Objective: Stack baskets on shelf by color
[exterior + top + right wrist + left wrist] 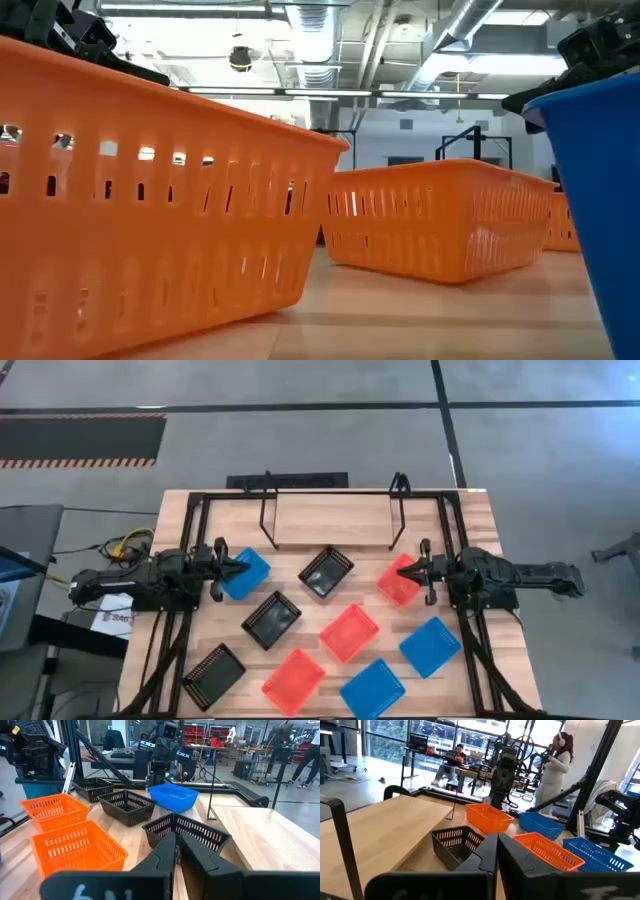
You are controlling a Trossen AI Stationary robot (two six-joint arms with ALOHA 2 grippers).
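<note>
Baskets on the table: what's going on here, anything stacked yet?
Nothing stacked yet. The shelf at the table's far edge is bare, and all nine baskets lie scattered singly on the tabletop. The left gripper is shut above a blue basket; the right gripper is over a red-orange basket, fingers nearly closed. Whether either has a grip isn't clear.

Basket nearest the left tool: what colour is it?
Blue; clearest in the high view.

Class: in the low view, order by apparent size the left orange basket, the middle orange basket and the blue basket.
1. Left orange basket, largest.
2. Middle orange basket, smaller.
Blue basket: cut off by the frame, so unranked. Nearness to the camera exaggerates these differences.
</note>
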